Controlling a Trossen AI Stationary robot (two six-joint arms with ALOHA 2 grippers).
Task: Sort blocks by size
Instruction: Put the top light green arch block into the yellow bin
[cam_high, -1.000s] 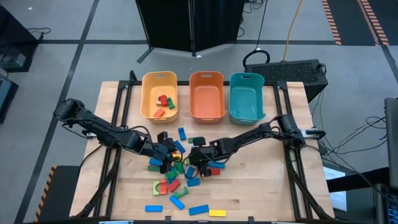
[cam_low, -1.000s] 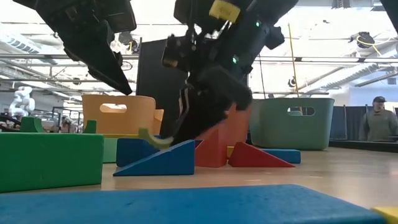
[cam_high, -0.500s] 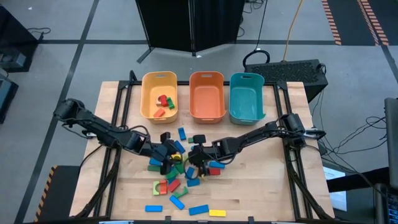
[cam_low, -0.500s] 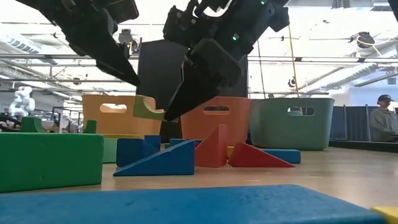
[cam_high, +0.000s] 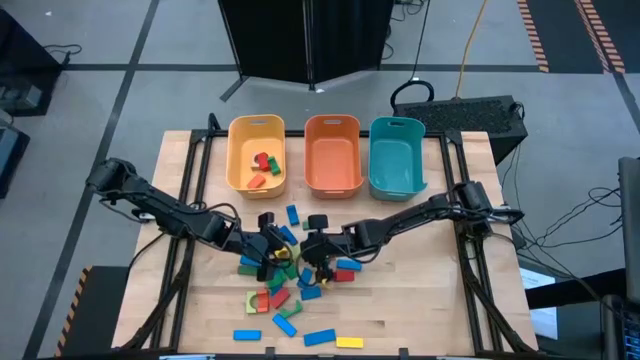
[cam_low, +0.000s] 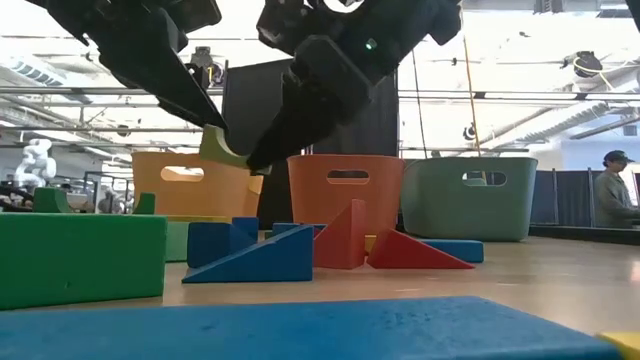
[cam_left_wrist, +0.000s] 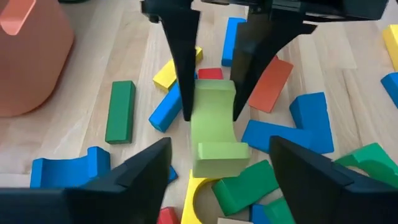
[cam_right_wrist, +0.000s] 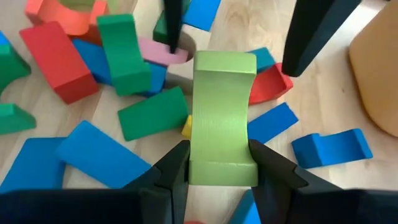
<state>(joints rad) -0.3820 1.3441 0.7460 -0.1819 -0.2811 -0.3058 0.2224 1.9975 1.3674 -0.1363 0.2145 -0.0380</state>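
My right gripper (cam_right_wrist: 221, 158) is shut on a light green arch block (cam_right_wrist: 222, 118) above the middle of the table, over the pile of blocks (cam_high: 285, 285). It also shows in the high view (cam_high: 318, 248). The block shows in the left wrist view (cam_left_wrist: 214, 134) and in the low view (cam_low: 222, 148). My left gripper (cam_high: 270, 250) is open and empty close beside it on the left, its fingers (cam_left_wrist: 140, 171) standing wide on either side of the block. The other blocks, in red, blue, green, yellow and pink, lie loosely on the table, some on top of others. My right gripper pinches the light green arch between its two fingers (cam_right_wrist: 177, 168), at one end of the block (cam_left_wrist: 214, 93). The fingers slant down from above and lie across the block. The block sticks out past the fingertips, tilted and lifted clear of the table and the pile.
Three bins stand in a row at the far edge: yellow (cam_high: 257, 152) with a few red and green blocks inside, orange (cam_high: 332, 152) and teal (cam_high: 397, 155). More blocks lie toward the near edge (cam_high: 320, 337). A person (cam_low: 610, 195) shows in the room beyond.
My right gripper has gone up from the pile with the light green arch block, which was low among the blocks and now hangs well clear of the table. My left gripper has stayed open beside it.
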